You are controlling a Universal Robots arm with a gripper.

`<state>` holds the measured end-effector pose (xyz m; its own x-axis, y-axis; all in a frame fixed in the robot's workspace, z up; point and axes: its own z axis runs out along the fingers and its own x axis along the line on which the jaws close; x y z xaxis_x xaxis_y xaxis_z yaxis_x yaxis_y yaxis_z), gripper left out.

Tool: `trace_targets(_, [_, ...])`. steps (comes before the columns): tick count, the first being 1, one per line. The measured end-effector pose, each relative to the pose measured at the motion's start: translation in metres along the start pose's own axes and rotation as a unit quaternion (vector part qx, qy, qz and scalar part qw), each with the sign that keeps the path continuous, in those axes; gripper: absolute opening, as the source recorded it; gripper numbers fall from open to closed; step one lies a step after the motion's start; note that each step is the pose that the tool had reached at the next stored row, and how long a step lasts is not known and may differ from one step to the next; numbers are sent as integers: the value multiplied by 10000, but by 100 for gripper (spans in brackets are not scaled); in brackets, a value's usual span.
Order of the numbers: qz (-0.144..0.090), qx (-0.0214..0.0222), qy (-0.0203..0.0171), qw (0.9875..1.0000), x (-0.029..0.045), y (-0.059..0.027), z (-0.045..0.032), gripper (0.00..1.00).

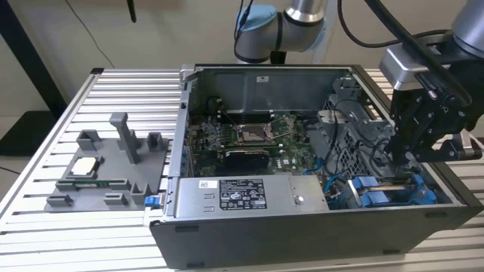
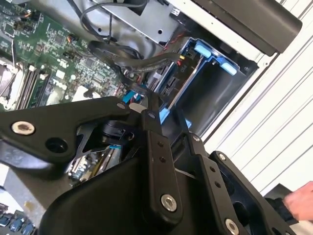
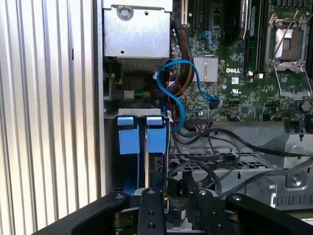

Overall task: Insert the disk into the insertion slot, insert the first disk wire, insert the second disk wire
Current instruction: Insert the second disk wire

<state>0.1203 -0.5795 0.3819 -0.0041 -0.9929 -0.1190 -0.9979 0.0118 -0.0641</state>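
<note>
Ribbed aluminium tabletop [image 1: 45,226] is occupied by an open computer case [image 1: 302,243]. At its corner by the tabletop's near edge, on the exterior view's right, the gripper [image 2: 170,126] is poised over the insertion slot [image 2: 220,98], where the disk [image 1: 382,198] seems seated. Whether anything is gripped cannot be told. Loose black cables [image 2: 127,61] could be snagged by the arm. Print on the power-supply label [image 1: 238,194] is left unread.

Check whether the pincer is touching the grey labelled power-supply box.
Apart. The exterior view shows the pincer down over the blue-tabbed insertion slot, with a span of cables between it and the power-supply box.
</note>
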Motion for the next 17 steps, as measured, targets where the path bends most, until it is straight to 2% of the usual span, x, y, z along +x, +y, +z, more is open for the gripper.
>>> trace_targets(4, [-5,45,5,10000,-2,5,7,28])
trace_targets(6, [-5,58,9,10000,-2,5,12,16])
trace_targets(12, [2,53,18,10000,2,-6,36,16])
trace_targets(13, [2,47,31,10000,2,-17,41,16])
trace_targets(14, [3,19,65,10000,2,-32,43,16])
trace_targets(17, [7,-108,198,9997,2,-90,47,16])
